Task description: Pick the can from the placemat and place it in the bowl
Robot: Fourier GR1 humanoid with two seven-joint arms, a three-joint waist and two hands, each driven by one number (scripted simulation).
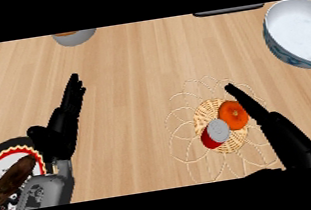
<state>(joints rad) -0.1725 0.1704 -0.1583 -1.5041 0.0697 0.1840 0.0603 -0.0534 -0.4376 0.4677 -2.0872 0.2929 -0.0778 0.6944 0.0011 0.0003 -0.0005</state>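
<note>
Can is standing upright on the woven placemat, touching an orange. My right hand is reaching beside them, fingers straight; my left hand is resting open.

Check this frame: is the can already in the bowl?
No. The can stands on the woven placemat beside an orange, while the bowl at the upper right holds nothing.

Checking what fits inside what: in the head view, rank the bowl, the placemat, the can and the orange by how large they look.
1. Placemat, widest.
2. Bowl, partly cut off at the view's edge, so its rank against the placemat is unsure.
3. and 4. Can and orange look alike; no ranking.
</note>
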